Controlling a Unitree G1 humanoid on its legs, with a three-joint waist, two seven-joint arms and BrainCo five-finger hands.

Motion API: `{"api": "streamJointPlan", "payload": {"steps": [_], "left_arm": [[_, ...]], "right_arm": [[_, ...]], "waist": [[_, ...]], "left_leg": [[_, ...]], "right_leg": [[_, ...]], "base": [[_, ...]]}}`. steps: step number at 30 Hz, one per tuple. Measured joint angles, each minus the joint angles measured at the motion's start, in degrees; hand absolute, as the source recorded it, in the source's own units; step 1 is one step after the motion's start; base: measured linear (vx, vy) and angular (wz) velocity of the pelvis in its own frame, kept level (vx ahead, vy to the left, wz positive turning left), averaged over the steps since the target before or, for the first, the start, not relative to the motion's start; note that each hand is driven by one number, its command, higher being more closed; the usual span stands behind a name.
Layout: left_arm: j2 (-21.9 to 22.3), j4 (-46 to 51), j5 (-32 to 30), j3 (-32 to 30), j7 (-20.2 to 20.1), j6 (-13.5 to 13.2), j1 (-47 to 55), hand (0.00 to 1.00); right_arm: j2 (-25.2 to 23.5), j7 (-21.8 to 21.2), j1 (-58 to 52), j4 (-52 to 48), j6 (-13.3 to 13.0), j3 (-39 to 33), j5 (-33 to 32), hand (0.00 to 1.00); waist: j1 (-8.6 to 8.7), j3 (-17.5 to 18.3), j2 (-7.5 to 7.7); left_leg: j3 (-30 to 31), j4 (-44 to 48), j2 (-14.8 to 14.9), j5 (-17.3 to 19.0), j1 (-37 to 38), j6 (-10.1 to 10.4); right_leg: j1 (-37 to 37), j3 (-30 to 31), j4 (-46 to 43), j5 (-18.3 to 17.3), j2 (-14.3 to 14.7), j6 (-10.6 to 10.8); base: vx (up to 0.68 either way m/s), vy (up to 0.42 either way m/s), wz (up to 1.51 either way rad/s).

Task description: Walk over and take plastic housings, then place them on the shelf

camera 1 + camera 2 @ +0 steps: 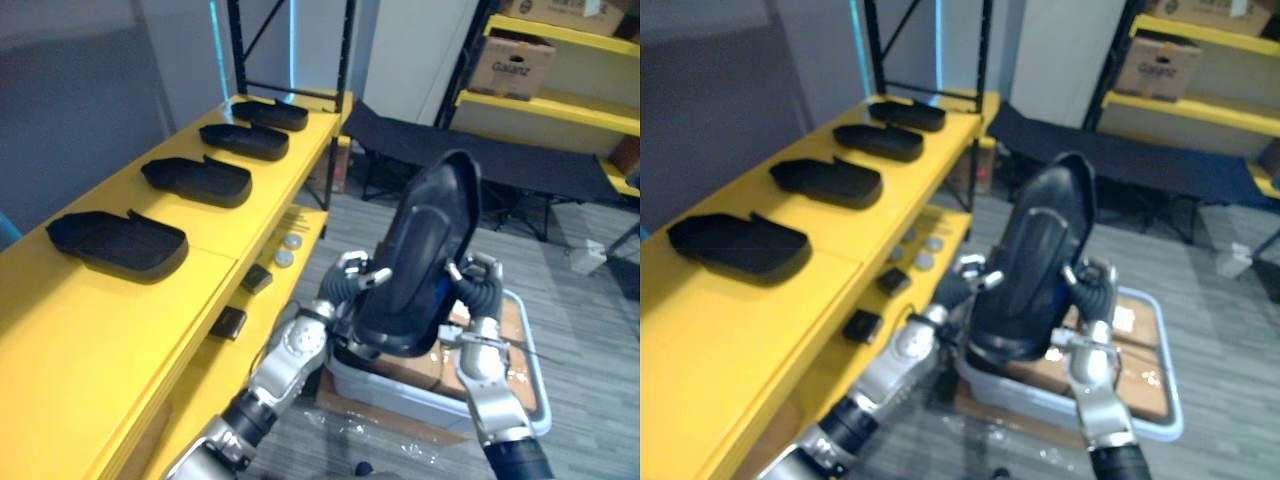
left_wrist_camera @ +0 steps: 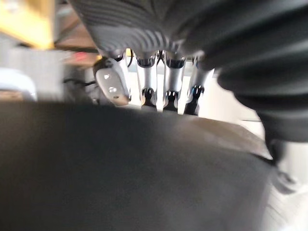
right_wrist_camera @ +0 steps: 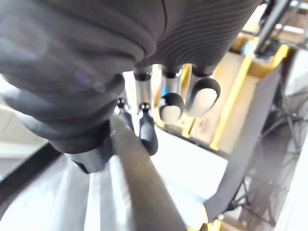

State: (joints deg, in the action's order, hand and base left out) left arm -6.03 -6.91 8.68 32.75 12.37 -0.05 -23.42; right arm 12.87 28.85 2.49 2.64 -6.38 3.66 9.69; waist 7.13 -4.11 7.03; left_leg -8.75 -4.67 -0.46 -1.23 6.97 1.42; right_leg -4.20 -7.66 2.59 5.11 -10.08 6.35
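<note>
The held housing (image 1: 425, 250) is a black moulded shell, carried on end between both hands in front of the robot and above the grey bin (image 1: 400, 395) on the floor. The left hand (image 1: 345, 285) is at its left edge, not yet closed, and the right hand (image 1: 478, 285) clamps its right edge. The left fingers (image 2: 166, 82) lie against the shell near its rim. The right fingers (image 3: 171, 91) curl over the thin rim opposite the thumb.

The part is judged light and stiff, with a smooth, possibly slippery skin and thin walls that could flex or crack under a hard squeeze. Hold should be taken on the two long rims, not on the domed face.

The yellow shelf (image 1: 150, 330) stands to the robot's left. Four shelved housings (image 1: 115, 243) lie flat on it in a row. Bare shelf surface nearest the robot offers the likely next position.
</note>
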Motion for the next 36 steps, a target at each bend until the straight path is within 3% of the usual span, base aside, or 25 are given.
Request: {"api": "streamJointPlan", "payload": {"steps": [5, 8, 10, 13, 18, 20, 25, 28, 36], "left_arm": [[-0.33, 1.06, -4.94, 0.24, -0.18, -0.18, -1.25, 1.0], [-0.31, 4.32, -8.81, 3.84, -0.16, -2.71, -4.71, 1.0], [0.24, 5.6, -11.7, 6.19, -0.8, -3.97, -7.92, 1.0], [1.28, 5.76, -14.14, 6.77, -2.3, -5.11, -8.59, 1.0], [1.33, 4.76, -16.41, 6.84, -4.2, -4.28, -8.25, 1.0], [1.31, 3.29, -16.42, 6.85, -5.33, -1.49, -8.23, 1.0], [1.0, 0.51, -16.22, 8.8, -6.92, 1.8, -8.1, 1.0], [0.18, -0.6, -15.72, 9.17, -7.1, 2.41, -7.88, 1.0], [-0.34, -1.03, -15.6, 9.09, -7.01, 2.63, -7.56, 1.0]], "right_arm": [[0.22, -0.02, 0.0, 0.09, 0.26, 0.42, -1.17, 1.0], [1.0, -3.29, 0.03, 0.43, 0.56, 7.25, -1.15, 1.0], [-1.28, -5.2, 0.22, 0.42, 0.53, 12.17, -1.09, 1.0], [-3.31, -6.22, 0.28, 1.04, 0.55, 13.62, -1.15, 1.0], [-3.26, -6.38, 1.34, 2.2, 1.03, 13.5, -1.17, 1.0], [-3.21, -6.52, 1.34, 2.45, 3.17, 13.49, -1.27, 1.0], [-2.65, -6.74, 1.64, 2.37, 5.62, 14.21, -2.17, 1.0], [-1.98, -7.68, 2.93, 2.45, 7.24, 15.5, -2.18, 1.0], [-1.99, -7.89, 3.24, 2.33, 8.18, 16.08, -2.16, 1.0]], "waist": [[0.2, -0.04, 0.05], [0.21, -0.2, 0.3], [0.24, -0.24, 0.27], [0.3, -0.28, 0.21], [1.08, -0.33, 0.14], [1.37, -0.5, -0.13], [1.67, -1.06, -1.35], [1.84, -1.1, -1.63], [1.85, -1.1, -1.82]], "left_leg": [[0.01, 0.01, -0.01, 0.13, -0.09, 0.01], [-0.03, 0.01, 0.01, 0.19, -0.1, 0.03], [-0.18, 0.01, 0.03, 0.19, -0.02, 0.03], [-0.2, 0.01, -0.1, 0.26, -0.02, -0.07], [-0.47, 0.0, -0.18, 0.29, 0.13, -0.1], [-0.85, 0.0, -0.14, 0.31, 0.27, -0.07], [-1.2, 0.0, -0.1, 0.33, 0.23, -0.1], [-1.23, 0.0, -0.05, 0.33, 0.12, -0.1], [-1.22, 0.01, -0.12, 0.34, 0.12, -0.09]], "right_leg": [[0.09, 0.05, 0.09, -0.02, 0.04, -0.02], [0.09, 0.11, 0.19, -0.02, 0.08, -0.03], [0.1, 0.24, 0.19, -0.11, 0.1, -0.15], [0.13, 0.28, 0.17, -0.17, 0.01, -0.25], [0.23, 0.5, -0.06, -0.34, -0.02, -0.46], [0.34, 0.9, -0.11, -0.34, 0.03, -0.47], [0.79, 1.42, -0.35, -0.34, 0.1, -0.47], [0.97, 1.48, -0.36, -0.34, 0.18, -0.47], [0.97, 1.56, -0.38, -0.34, 0.14, -0.48]], "base": [[0.0, 0.0, 0.0], [0.0, 0.0, 0.0], [0.0, 0.0, 0.0], [0.0, 0.0, 0.0], [0.0, -0.001, -0.01], [-0.01, -0.008, -0.09], [0.0, -0.006, -0.05], [0.0, 0.0, 0.0], [0.0, 0.0, 0.0]]}}
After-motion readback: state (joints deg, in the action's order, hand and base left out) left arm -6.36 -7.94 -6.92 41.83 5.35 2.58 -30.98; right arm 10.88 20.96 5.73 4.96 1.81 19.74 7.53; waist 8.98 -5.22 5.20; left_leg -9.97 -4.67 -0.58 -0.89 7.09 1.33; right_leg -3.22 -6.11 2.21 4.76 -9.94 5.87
